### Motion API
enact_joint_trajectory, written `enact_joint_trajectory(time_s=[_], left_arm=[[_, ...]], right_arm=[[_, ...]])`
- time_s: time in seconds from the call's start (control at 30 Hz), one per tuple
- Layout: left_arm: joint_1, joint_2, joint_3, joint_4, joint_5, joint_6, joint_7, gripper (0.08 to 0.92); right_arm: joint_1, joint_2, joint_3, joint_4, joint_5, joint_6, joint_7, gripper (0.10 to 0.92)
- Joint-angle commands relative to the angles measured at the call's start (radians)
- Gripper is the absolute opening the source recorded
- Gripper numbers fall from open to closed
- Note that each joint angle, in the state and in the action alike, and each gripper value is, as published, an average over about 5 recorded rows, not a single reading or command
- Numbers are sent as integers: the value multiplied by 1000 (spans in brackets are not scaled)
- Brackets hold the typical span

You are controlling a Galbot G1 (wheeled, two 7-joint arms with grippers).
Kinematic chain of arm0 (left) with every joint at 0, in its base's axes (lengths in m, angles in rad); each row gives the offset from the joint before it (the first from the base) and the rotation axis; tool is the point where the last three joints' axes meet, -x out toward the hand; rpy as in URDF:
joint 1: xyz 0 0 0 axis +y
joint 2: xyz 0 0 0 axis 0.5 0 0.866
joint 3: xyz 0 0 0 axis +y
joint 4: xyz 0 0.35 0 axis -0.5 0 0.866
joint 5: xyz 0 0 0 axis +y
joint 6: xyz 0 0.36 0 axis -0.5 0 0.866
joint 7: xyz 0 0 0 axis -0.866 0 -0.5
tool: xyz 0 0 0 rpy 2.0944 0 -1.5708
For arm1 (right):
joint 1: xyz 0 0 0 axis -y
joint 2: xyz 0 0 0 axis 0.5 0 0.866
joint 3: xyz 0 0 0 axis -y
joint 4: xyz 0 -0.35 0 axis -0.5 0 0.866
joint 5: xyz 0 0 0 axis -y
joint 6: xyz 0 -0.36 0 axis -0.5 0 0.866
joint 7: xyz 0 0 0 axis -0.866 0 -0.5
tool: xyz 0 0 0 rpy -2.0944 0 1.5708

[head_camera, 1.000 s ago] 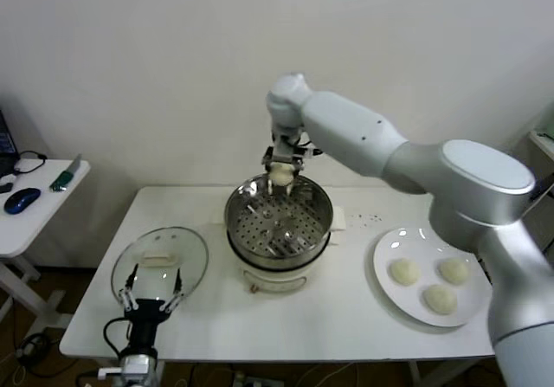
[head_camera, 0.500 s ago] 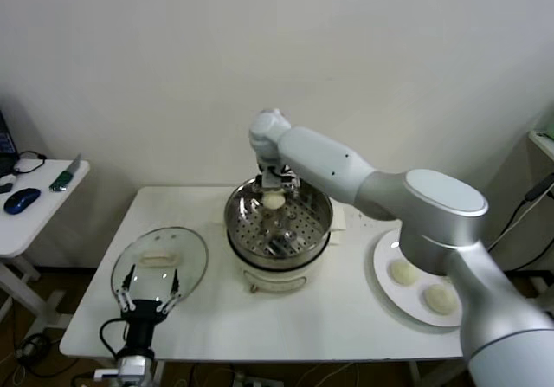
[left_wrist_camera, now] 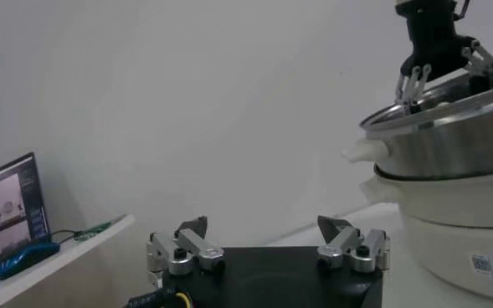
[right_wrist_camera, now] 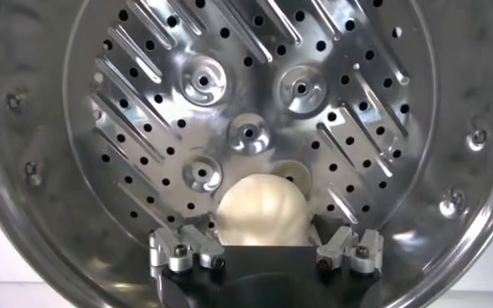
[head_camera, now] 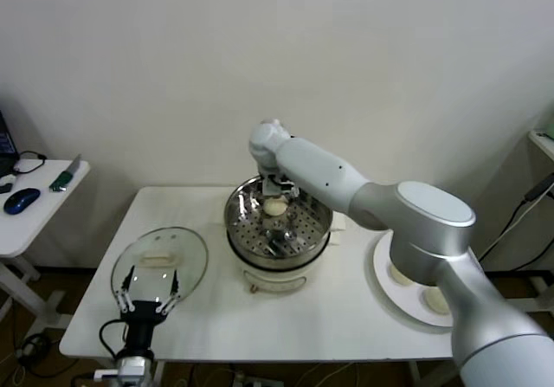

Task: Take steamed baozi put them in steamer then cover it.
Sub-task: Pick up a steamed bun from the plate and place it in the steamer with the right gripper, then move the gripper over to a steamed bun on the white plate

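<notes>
Right tool now spread wide inside the steamer, first baozi just released onto the perforated floor, left tool idling open near the bench front.

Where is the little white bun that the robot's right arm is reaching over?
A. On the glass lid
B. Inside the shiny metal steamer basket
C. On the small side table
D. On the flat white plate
B: the small cream-white bun lies on the perforated floor of the shiny round steel steamer basket, between the right gripper's open jaws.
</notes>
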Motion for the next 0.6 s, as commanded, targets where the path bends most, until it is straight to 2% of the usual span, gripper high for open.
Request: enact_joint_trajectory(time_s=[0.03, 0.2, 0.4, 0.6], left_arm=[[1, -1, 2, 1, 0, -2, 0, 823], [3, -3, 9, -3, 1, -3, 1, 823], [3, -1, 12, -7, 2, -3, 1, 823], [14, 0, 16, -13, 3, -7, 1, 823]], right_arm=[[54, -46, 1, 60, 100, -26, -71, 822], [159, -137, -58, 134, 330, -100, -110, 823], [264, -271, -138, 205, 559, -213, -83, 823], [339, -502, -263, 332, 777, -405, -57, 823]])
